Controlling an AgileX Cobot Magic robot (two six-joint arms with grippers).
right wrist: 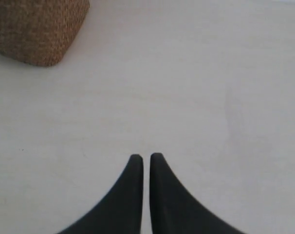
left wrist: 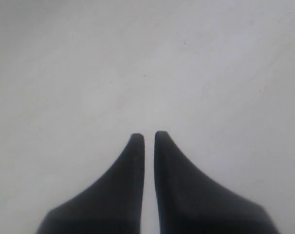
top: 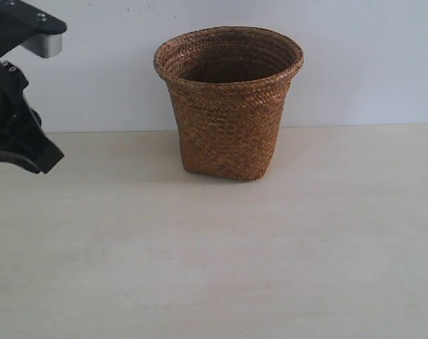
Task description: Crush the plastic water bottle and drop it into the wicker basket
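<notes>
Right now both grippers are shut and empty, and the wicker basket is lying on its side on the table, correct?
No. The wicker basket stands upright on the table, rim up; the exterior view shows it. The left gripper and right gripper are indeed shut and empty.

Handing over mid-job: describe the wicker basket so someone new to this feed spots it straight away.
Start at the pale table against the white wall. Near the wall, about mid-width, stands the wicker basket, upright. It is the only brown, woven thing: a round flared rim narrowing to a squarish base, unlike the black arm at the left edge.
</notes>
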